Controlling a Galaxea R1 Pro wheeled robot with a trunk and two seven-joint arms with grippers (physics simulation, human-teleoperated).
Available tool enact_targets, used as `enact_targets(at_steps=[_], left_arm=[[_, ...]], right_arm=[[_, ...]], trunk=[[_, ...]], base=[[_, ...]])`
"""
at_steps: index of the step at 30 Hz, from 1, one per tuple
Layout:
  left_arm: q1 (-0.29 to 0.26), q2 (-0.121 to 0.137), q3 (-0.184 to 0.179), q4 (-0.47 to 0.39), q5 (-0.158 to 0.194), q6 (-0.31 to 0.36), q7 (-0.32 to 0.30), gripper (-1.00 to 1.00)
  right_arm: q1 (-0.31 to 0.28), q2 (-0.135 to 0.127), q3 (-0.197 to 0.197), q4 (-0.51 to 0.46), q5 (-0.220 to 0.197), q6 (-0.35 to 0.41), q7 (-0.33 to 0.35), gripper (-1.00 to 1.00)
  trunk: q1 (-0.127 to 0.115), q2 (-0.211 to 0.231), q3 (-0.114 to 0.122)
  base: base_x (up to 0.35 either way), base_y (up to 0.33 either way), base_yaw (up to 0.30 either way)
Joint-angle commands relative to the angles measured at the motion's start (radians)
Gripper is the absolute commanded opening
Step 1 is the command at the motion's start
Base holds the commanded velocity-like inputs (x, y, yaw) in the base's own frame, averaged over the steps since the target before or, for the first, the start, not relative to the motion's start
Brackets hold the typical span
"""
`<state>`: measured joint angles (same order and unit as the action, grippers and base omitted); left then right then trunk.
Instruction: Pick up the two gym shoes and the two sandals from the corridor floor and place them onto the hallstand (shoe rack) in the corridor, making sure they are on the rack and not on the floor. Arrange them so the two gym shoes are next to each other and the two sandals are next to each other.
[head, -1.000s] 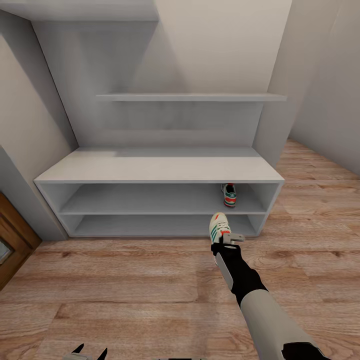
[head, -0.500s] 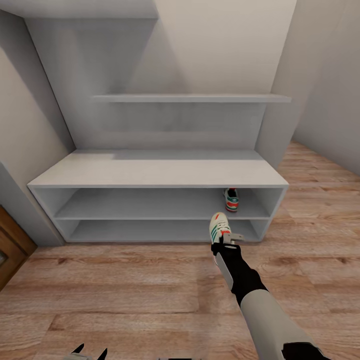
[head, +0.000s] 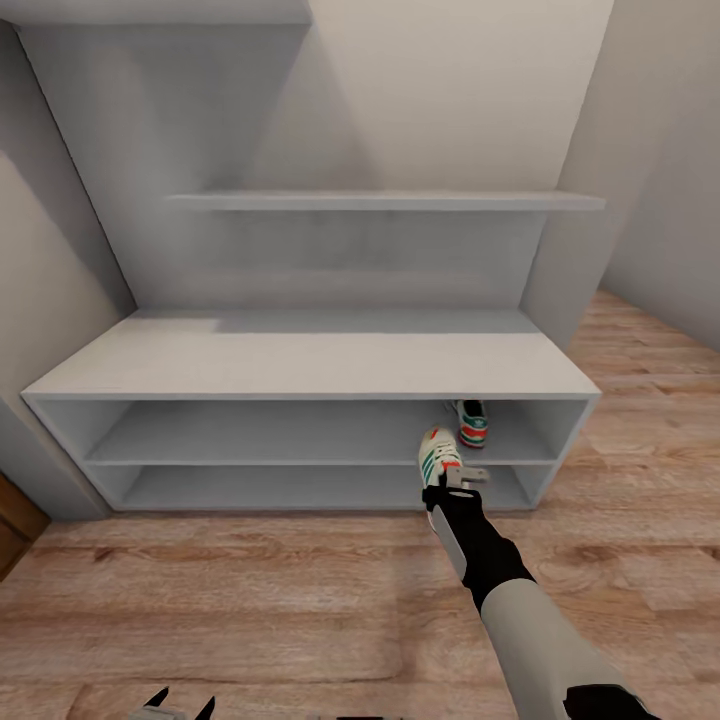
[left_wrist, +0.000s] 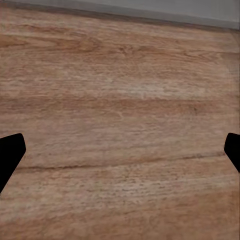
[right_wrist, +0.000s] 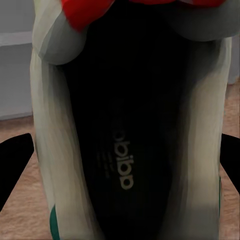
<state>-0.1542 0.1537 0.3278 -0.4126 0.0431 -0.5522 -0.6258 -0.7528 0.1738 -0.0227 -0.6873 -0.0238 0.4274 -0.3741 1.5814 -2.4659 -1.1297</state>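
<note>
Nearest, at the lower left of the head view, the left gripper (head: 180, 702) hangs low over the corridor floor (head: 250, 600); its dark fingertips (left_wrist: 10, 155) stand wide apart with only bare wood planks between them.

Further out on the right, the right arm reaches forward, and the right gripper (head: 452, 482) holds a gym shoe (head: 438, 453) by its heel end, toe pointing away toward the hallstand (head: 300, 360). In the right wrist view the shoe's dark insole (right_wrist: 125, 150) and cream sides sit between the two black fingers (right_wrist: 15, 160), which appear closed against its sides, though the contact itself is hard to make out. The shoe is raised off the floor, just in front of the right end of the unit, about level with the edge of the upper low shelf.

Beyond it, the second gym shoe (head: 471, 422) stands on that upper low shelf near the right end, heel toward the camera. Farther back, a straight shelf (head: 385, 201) runs across the wall.
</note>
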Motion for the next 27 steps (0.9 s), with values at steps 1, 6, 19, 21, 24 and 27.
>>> enact_targets(at_steps=[1, 6, 19, 21, 24, 27], left_arm=[[-0.001, 0.0, 0.005, 0.001, 0.004, 0.001, -0.011, 1.0], [-0.001, 0.0, 0.005, 0.001, 0.004, 0.001, -0.01, 1.0], [-0.001, 0.0, 0.004, 0.001, 0.001, 0.0, -0.011, 1.0], [-0.001, 0.0, 0.004, 0.001, 0.001, 0.0, -0.011, 1.0], [-0.001, 0.0, 0.005, 0.001, 0.001, 0.0, -0.011, 1.0], [-0.001, 0.0, 0.005, 0.001, 0.001, 0.0, -0.011, 1.0]], right_arm=[[0.0, 0.001, -0.002, -0.001, -0.002, 0.005, -0.003, -1.0], [0.0, 0.001, -0.002, -0.001, -0.002, 0.004, -0.003, -1.0], [0.0, 0.001, -0.002, -0.007, -0.002, 0.004, -0.002, -1.0], [0.0, 0.001, -0.002, -0.008, -0.002, 0.004, -0.002, -1.0], [0.0, 0.001, -0.002, -0.009, -0.002, 0.005, -0.002, -1.0], [0.0, 0.001, -0.002, -0.008, -0.002, 0.005, -0.002, -1.0]], trunk=[[0.0, 0.0, -0.001], [0.0, 0.0, -0.001], [0.0, 0.0, -0.001], [0.0, 0.0, -0.001], [0.0, 0.0, -0.001], [0.0, 0.0, -0.001]], base=[[0.099, 0.0, 0.0], [0.036, 0.0, 0.0], [0.195, 0.0, 0.0], [0.331, 0.0, 0.0], [0.335, 0.0, 0.0], [0.308, 0.0, 0.0]])
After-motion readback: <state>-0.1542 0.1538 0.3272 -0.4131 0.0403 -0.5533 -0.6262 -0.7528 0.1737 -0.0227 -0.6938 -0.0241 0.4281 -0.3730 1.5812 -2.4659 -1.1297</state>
